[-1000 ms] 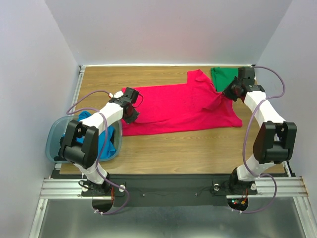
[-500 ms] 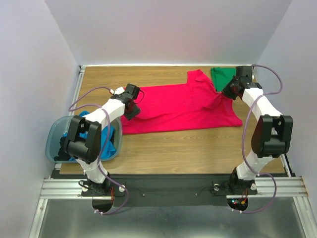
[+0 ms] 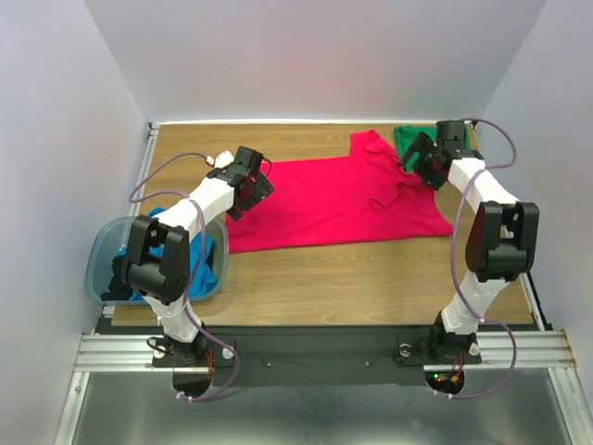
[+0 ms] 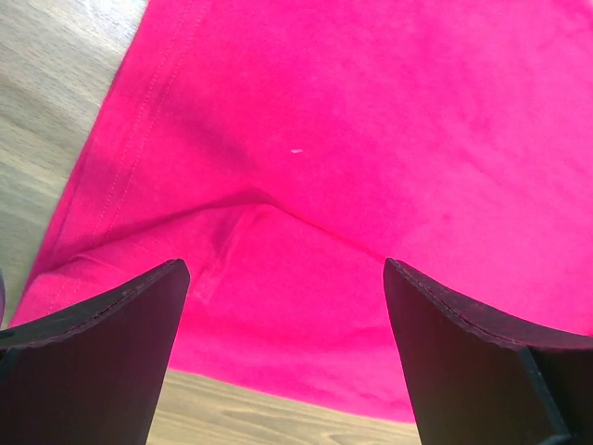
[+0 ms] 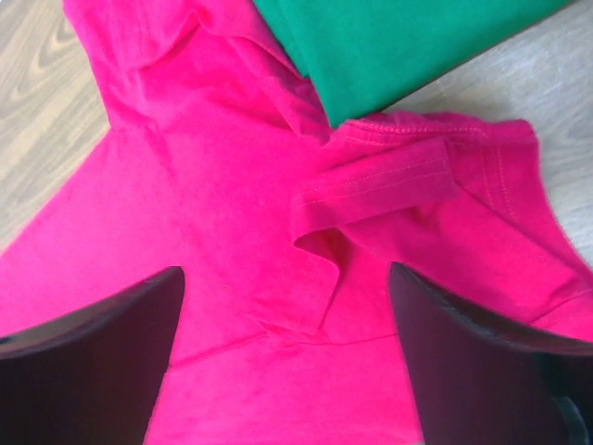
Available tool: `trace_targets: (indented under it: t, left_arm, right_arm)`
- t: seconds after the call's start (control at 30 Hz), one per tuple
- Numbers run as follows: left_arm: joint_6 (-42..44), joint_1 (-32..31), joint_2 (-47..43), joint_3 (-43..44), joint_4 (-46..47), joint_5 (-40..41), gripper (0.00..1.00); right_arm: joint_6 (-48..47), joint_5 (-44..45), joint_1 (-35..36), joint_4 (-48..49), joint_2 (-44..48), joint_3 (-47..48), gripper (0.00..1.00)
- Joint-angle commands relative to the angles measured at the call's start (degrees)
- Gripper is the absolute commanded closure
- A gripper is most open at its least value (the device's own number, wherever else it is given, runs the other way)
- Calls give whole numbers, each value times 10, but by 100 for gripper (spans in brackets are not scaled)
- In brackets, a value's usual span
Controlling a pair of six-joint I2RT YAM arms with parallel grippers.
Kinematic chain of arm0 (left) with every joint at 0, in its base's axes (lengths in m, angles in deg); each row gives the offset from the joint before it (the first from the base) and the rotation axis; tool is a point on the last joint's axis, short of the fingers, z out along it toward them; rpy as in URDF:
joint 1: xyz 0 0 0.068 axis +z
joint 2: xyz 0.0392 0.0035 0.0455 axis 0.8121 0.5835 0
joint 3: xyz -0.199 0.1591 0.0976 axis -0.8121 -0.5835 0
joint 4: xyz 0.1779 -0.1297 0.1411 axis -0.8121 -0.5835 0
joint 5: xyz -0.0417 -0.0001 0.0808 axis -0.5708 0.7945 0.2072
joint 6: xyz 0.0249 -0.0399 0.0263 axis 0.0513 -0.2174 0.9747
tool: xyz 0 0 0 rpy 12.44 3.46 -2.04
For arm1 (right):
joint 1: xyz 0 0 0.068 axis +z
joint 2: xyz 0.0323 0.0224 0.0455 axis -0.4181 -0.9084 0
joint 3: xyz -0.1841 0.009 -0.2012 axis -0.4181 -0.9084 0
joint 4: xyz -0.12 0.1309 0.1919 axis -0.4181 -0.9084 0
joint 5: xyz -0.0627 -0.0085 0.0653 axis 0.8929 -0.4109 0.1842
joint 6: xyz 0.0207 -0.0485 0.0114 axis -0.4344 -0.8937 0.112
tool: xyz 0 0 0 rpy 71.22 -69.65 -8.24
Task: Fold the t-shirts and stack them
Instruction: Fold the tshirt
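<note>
Your left claw (image 3: 252,185) and right claw (image 3: 422,158) hang open over the spread crimson-pink cloth t-shirt (image 3: 343,199), so folding likely starts with gripping its edges.

Blue t-shirt (image 3: 200,267) in tub (image 3: 95,269), bench's near-left corner, largely hidden behind left arm (image 3: 167,250); green t-shirt (image 3: 405,139), far-right corner, partly under right gripper (image 3: 418,159), cropped by top edge in right wrist view; crimson-pink t-shirt (image 3: 334,199) cropped in both wrist views.

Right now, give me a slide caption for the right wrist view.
Open right pincer hovering over the rumpled sleeve of the crimson-pink t-shirt, with the green t-shirt touching its edge.
</note>
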Motion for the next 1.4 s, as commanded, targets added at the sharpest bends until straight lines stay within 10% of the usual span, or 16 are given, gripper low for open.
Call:
trace_targets:
  t: [0.0, 1.37]
  left_arm:
    - [8, -19, -47, -5, -2, -6, 2]
    - [-5, 27, 78, 93, -39, 103, 2]
  right_arm:
    - [-19, -29, 3, 24, 58, -20, 0]
    - [-33, -12, 99, 35, -143, 84, 0]
